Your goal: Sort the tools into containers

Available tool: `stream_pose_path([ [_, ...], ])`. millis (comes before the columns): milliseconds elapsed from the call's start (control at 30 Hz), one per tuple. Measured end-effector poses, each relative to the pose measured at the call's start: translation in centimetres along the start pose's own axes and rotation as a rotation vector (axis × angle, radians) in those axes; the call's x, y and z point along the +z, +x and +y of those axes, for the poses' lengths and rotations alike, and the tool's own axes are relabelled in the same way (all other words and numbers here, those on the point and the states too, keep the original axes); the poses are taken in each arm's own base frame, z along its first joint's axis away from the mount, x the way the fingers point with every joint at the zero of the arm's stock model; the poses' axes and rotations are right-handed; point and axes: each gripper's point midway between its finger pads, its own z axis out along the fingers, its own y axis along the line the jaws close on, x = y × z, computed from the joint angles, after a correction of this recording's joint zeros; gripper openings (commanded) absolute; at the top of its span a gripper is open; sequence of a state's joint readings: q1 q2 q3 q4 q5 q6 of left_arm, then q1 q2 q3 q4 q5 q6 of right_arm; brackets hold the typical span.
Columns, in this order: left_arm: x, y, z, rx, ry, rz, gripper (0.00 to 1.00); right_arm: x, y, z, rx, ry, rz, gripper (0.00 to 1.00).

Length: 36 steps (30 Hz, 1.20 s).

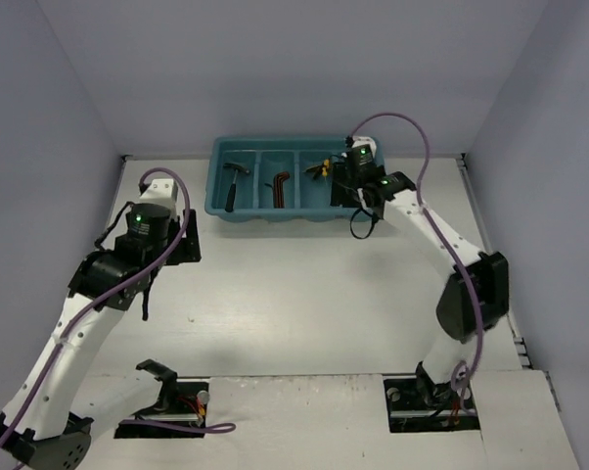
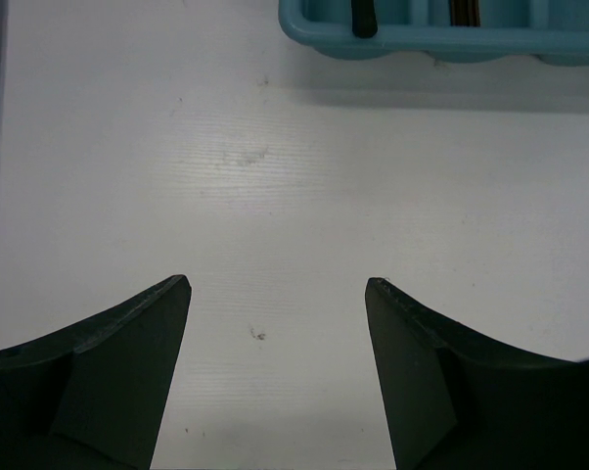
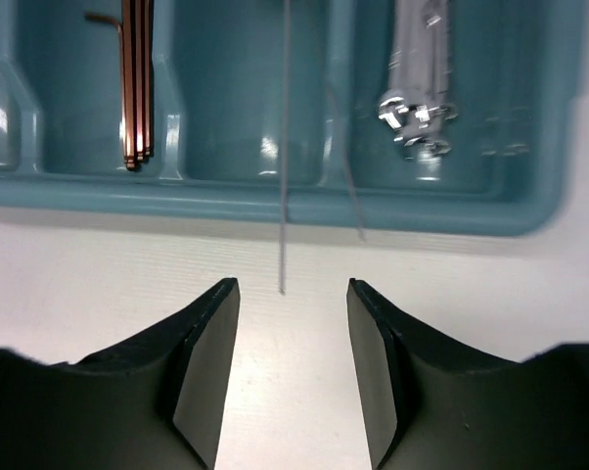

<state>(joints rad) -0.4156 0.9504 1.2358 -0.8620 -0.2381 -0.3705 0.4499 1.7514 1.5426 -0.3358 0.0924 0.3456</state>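
Teal plastic four-slot tray point(image 1: 275, 213) sits top centre. It holds a black-handled hammer point(image 1: 234, 186) leftmost, then reddish-brown L-shaped hex keys point(image 1: 279, 188), yellow-black T-handle drivers point(image 1: 321, 168) and silver wrenches point(image 3: 417, 78). One thin driver shaft point(image 3: 282, 196) runs vertically, tip past the near rim, maybe resting on it. Right gripper point(image 3: 293, 284) is half open and empty, left gripper point(image 2: 278, 284) wide and empty.

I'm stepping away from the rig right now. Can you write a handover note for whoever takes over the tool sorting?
Left gripper: open, empty, over the table, short of the tray.
Right gripper: open, nothing between its fingers, at the tray's near rim.
Tools, compartments from the left in the top view: hammer first, hex keys second, T-handle drivers third, wrenches fourth.
Done: every tool I can see is in the tray.
Left: one thin shaft pokes out over the near rim; probably nudge it in, then retract both arms.
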Motion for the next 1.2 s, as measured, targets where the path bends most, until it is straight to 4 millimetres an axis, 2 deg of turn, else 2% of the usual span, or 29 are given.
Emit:
stream_pose_path([
  [133, -2.3, -2.7, 0.8, -0.008, -0.009, -0.104, 0.79, -7.2, -3.4, -1.9, -0.027, 0.013, -0.162, 0.60],
  [267, -5.5, -5.3, 2.5, -0.018, -0.043, -0.229, 0.86, -15.4, -6.4, -4.1, -0.020, 0.031, -0.370, 0.76],
  [400, -8.6, -7.2, 4.5, -0.025, -0.098, -0.338, 0.87, -22.5, -6.4, -7.4, 0.009, 0.086, -0.532, 0.87],
  [500, -10.9, -8.2, 6.0, -0.023, -0.139, -0.407, 0.89, -26.7, -5.3, -9.9, 0.043, 0.136, -0.626, 0.99],
  [567, -12.4, -8.6, 7.2, -0.026, -0.175, -0.451, 0.90, -28.9, -4.4, -11.4, 0.071, 0.164, -0.678, 1.00],
  [667, -14.0, -8.8, 8.7, -0.023, -0.227, -0.494, 0.90, -31.2, -3.0, -13.5, 0.113, 0.212, -0.738, 1.00],
  [800, -14.6, -8.6, 9.8, -0.011, -0.278, -0.504, 0.91, -32.9, -1.1, -15.6, 0.153, 0.268, -0.784, 1.00],
  [967, -13.9, -8.2, 9.9, 0.007, -0.293, -0.481, 0.91, -34.5, -0.2, -17.3, 0.181, 0.326, -0.823, 1.00],
  [1200, -12.4, -8.3, 9.2, -0.009, -0.291, -0.448, 0.91, -34.6, -0.1, -17.7, 0.171, 0.352, -0.821, 1.00],
])
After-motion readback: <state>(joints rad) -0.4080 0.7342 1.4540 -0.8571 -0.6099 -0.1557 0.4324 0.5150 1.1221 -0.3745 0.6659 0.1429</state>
